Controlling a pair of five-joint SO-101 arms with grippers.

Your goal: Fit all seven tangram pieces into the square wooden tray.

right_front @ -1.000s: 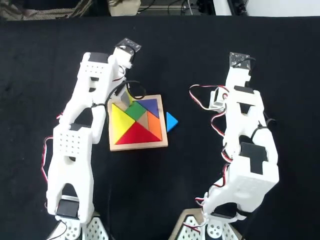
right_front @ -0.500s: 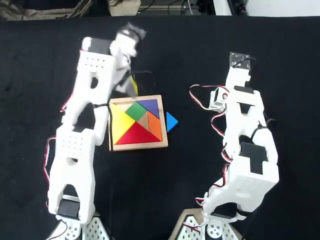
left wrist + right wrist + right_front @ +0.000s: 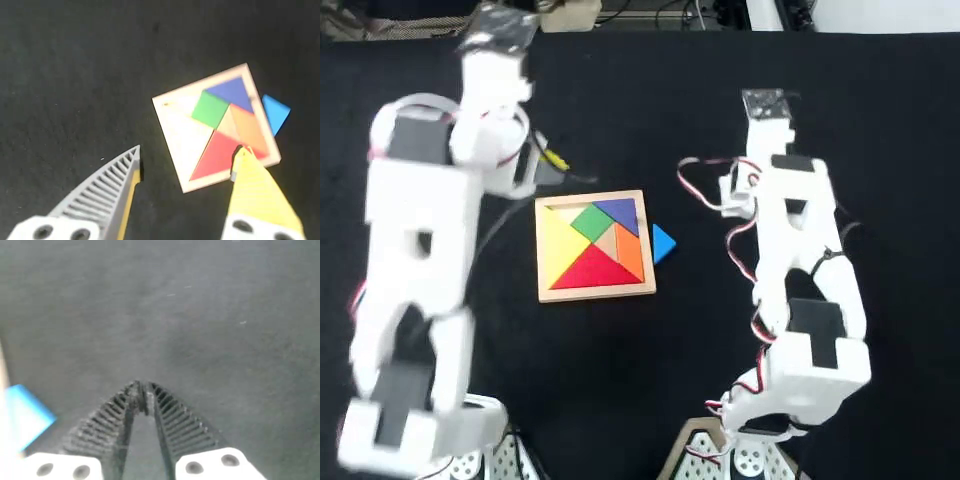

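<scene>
The left gripper point(image 3: 190, 150) hangs over the black table point(image 3: 650, 400) near the far left corner of the tray point(image 3: 595, 292), fingers spread wide with nothing between them. The tray lies flat between the two arms and holds yellow, green, purple, orange and red pieces packed edge to edge. A pale patch near its centre could be bare wood or a light piece; cannot tell which. The blue piece point(image 3: 663, 243) lies on the table just outside the tray's right rim, touching it or nearly so, and is in neither gripper. The right gripper point(image 3: 142, 395) sits farther right and beyond the blue piece, low over bare table, fingers pressed together and empty. Judgement: the job looks near its end, the blue piece is the one left out, and the step in hand is its pickup. The next move calls for one gripper — the right looks nearer — to open, come down over the blue piece and pinch it by its edges, then turn it to match whatever gap remains.
</scene>
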